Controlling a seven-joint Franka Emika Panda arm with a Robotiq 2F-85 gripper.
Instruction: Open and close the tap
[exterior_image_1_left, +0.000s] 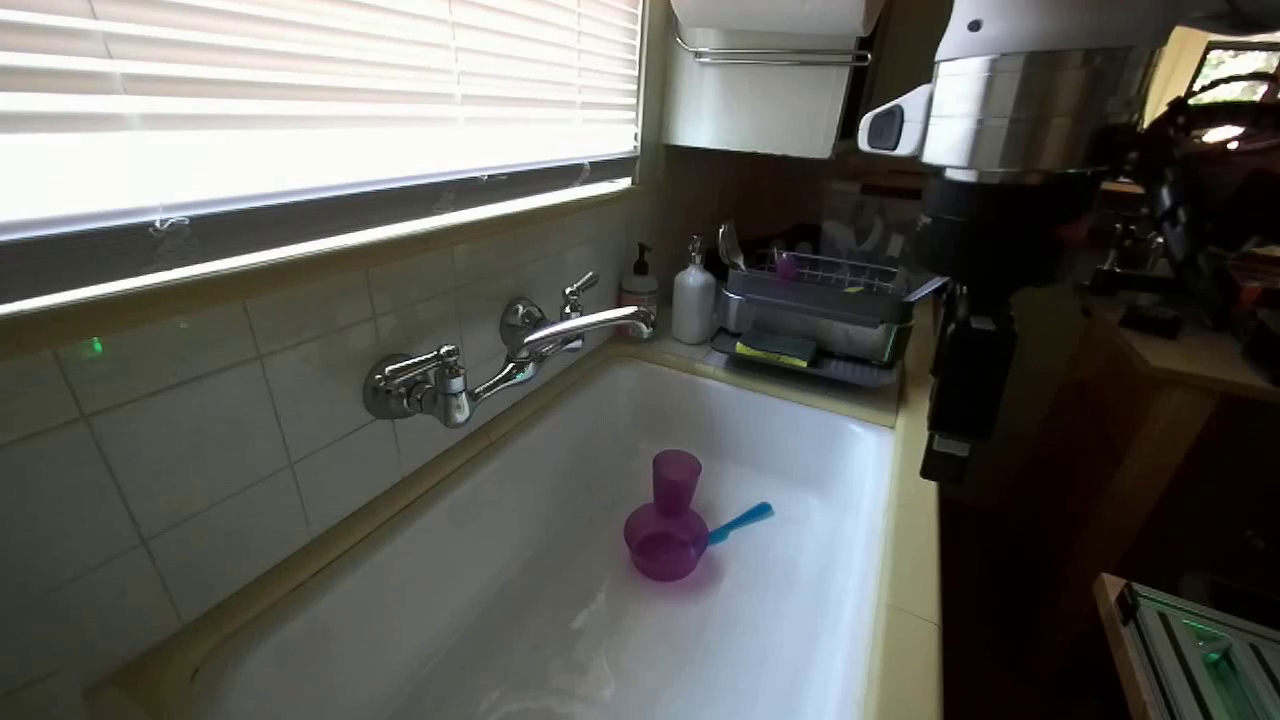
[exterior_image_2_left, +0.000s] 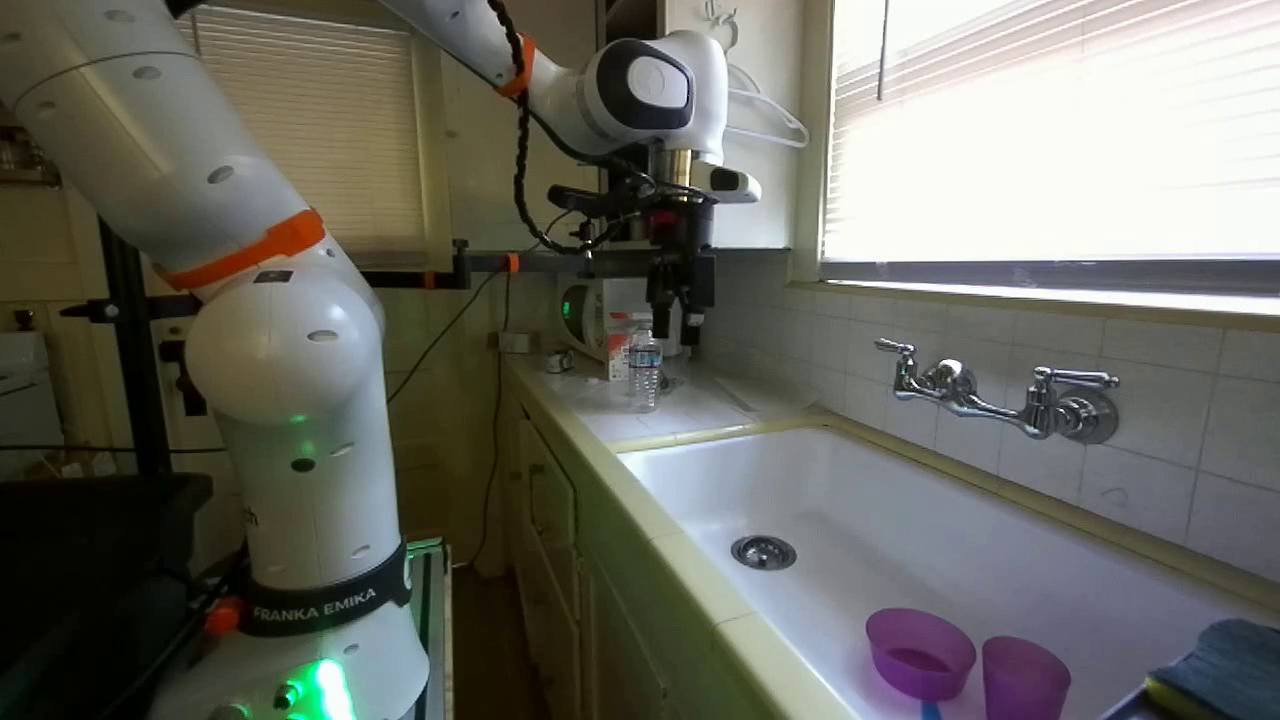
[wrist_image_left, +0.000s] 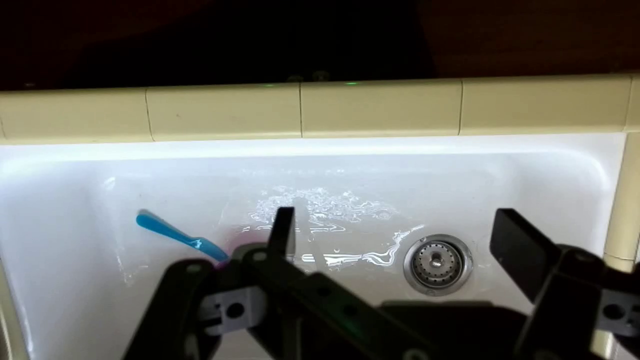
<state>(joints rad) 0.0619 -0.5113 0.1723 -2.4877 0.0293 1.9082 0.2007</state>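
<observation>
The chrome tap (exterior_image_1_left: 585, 325) is fixed to the white tiled wall above the sink (exterior_image_1_left: 480, 600). In that exterior view its spout points away from the wall and its lever handles sit on top. It also shows in an exterior view (exterior_image_2_left: 985, 405), where the spout is hard to make out. The tap is out of the wrist view. My gripper (exterior_image_2_left: 676, 325) points down, high above the sink and well apart from the tap. It also shows dark in an exterior view (exterior_image_1_left: 950, 455). In the wrist view the gripper (wrist_image_left: 392, 220) is open and empty, with the drain (wrist_image_left: 437, 265) below.
In the sink are a purple bowl (exterior_image_1_left: 665, 555), a purple cup (exterior_image_1_left: 678, 478) and a blue utensil (wrist_image_left: 170, 230). Bright wet streaks (wrist_image_left: 320, 207) show near the drain. A dish rack (exterior_image_1_left: 815, 300) and white soap bottle (exterior_image_1_left: 693, 305) stand beyond. A water bottle (exterior_image_2_left: 645, 375) stands on the counter.
</observation>
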